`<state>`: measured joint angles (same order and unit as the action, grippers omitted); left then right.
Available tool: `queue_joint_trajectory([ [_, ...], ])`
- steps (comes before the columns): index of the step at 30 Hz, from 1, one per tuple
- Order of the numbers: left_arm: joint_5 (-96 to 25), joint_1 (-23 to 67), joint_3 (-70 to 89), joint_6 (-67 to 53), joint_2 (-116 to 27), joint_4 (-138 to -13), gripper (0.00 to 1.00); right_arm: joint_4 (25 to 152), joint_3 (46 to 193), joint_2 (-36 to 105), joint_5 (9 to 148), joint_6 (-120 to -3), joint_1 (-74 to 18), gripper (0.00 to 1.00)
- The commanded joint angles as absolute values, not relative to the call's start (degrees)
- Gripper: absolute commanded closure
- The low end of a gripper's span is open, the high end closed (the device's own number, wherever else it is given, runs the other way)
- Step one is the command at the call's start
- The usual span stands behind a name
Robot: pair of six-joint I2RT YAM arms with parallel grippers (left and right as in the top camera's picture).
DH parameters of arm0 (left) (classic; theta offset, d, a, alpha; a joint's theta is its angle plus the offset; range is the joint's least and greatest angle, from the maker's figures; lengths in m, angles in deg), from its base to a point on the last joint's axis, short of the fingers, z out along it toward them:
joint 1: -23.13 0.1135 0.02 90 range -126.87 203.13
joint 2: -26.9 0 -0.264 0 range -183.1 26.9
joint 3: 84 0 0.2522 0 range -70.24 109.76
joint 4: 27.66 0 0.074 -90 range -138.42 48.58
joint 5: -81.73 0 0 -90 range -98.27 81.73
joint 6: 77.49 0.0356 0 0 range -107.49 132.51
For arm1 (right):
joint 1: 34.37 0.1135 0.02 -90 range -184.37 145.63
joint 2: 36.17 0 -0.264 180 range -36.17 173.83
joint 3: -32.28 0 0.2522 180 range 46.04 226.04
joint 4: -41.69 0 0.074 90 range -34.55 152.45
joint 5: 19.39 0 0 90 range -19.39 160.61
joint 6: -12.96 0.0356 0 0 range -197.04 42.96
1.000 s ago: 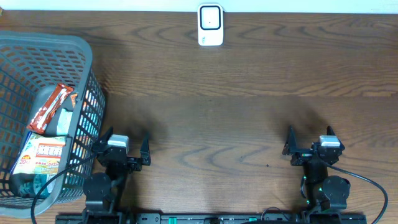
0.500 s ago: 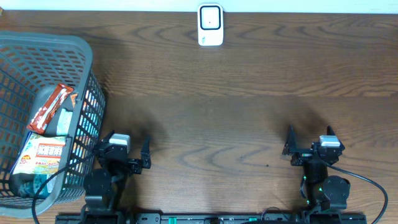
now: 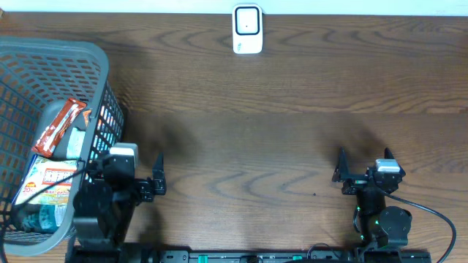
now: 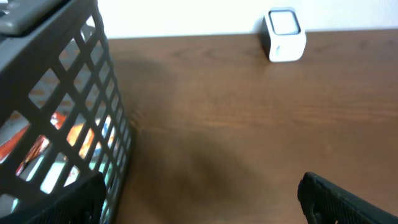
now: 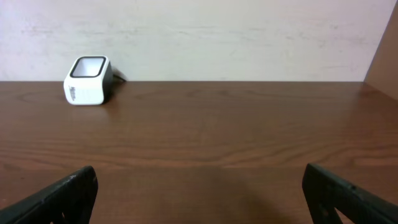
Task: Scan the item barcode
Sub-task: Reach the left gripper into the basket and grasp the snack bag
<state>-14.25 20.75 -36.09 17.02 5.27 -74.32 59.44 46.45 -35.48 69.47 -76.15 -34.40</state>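
1. Grippers sit nearest, at the table's near edge. The left gripper is spread wide and holds nothing.
2. In the left wrist view its outer finger is just beside the mesh wall of the basket. Whether the two touch cannot be told.
3. The right gripper is well apart from the left, on the right side of the table. Its jaws are also spread wide and empty, with only bare wood between them.
4. The grey basket fills the left side of the table, running from the near edge most of the way to the far one.
5. The items lie inside the basket. A red snack bar rests diagonally on top of the pile, and a white packet with orange print lies nearer. Teal packaging shows beneath them. No barcode can be made out on any of them.
6. Dark wood spreads across the middle of the table.
7. The white scanner stands at the far edge, about mid-width, close to the pale wall. It is well apart from the basket and from both grippers.
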Motion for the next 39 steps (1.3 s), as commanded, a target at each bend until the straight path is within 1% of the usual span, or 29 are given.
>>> queue_joint_trajectory([
  [1,-13.6,20.5,-30.7,16.8,0.9,-77.3,0.02,59.5,46.4,-35.8,68.8,-75.4,-33.9,0.01],
  [4,-13.7,20.5,-27.7,16.8,-2.0,-80.1,0.02,59.5,46.4,-35.8,68.8,-75.4,-33.9,0.01],
  [9,-16.0,20.5,-27.3,16.7,-3.1,-80.1,0.02,59.5,46.4,-35.8,68.8,-75.4,-33.9,0.01],
  [15,-27.8,20.5,-27.3,16.5,-3.1,-77.9,0.02,59.5,46.4,-35.8,68.8,-75.4,-33.9,0.01],
  [19,-31.5,20.5,-27.2,16.5,-3.1,-77.0,0.02,59.5,46.4,-35.8,68.8,-75.4,-33.9,0.01],
  [26,-30.7,20.5,-24.9,12.3,-5.4,-77.6,0.02,59.5,46.4,-35.8,68.8,-75.4,-33.9,0.01],
  [30,-27.1,20.5,-21.7,9.4,-8.6,-79.0,0.02,59.5,46.4,-35.8,68.8,-75.4,-33.9,0.01],
  [39,-18.0,20.5,-11.2,7.3,-17.7,-87.0,0.02,59.5,46.4,-35.8,68.8,-75.4,-33.9,0.01],
])
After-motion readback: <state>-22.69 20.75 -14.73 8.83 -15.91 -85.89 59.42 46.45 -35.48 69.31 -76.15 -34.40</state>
